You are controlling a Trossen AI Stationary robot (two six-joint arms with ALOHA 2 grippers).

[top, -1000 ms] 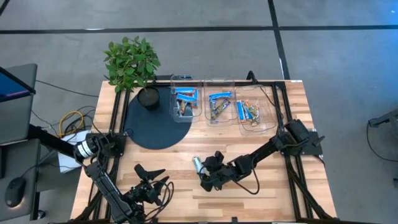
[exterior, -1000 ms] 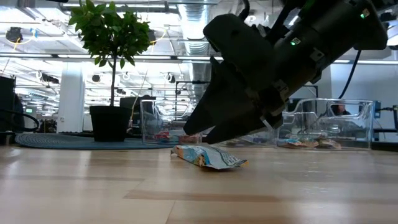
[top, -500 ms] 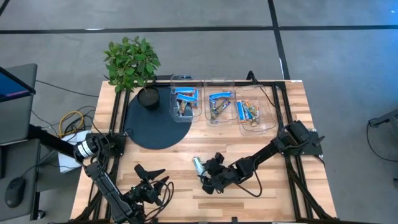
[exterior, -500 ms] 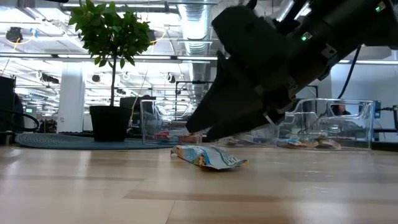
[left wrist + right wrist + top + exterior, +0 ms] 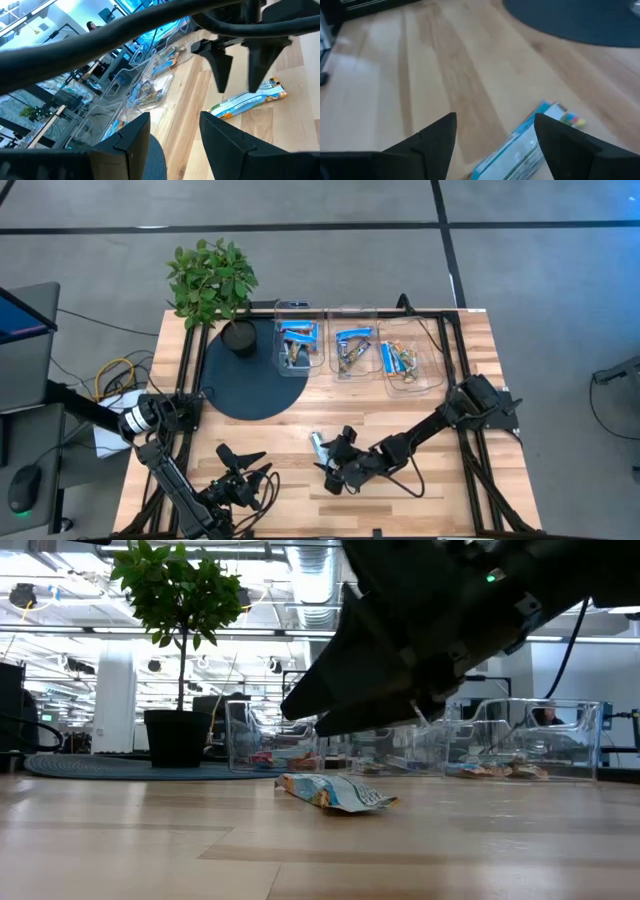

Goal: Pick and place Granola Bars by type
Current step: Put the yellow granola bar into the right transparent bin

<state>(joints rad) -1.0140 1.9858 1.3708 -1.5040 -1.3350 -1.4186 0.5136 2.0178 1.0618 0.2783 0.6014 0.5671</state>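
Wood-grained worktop [image 5: 400,410] carries a round dark mat [image 5: 245,375] and a potted plant [image 5: 212,285] at its far left, with three clear tubs [image 5: 347,345] in a row beside them, each holding a few wrapped granola bars [image 5: 297,335]. One loose granola bar [image 5: 335,792], in a silvery-white and blue wrapper, lies flat on the bare wood nearer the front, well apart from the tubs. The right end effector [image 5: 328,467] hangs low just beside this bar, on the right side of it, with its two fingers [image 5: 437,135] spread apart and not touching the wrapper; the right wrist view shows the bar lying ahead between them. The left end effector [image 5: 243,468] waits at the front left of the worktop, fingers apart too, with nothing between them, pointing toward the loose bar.
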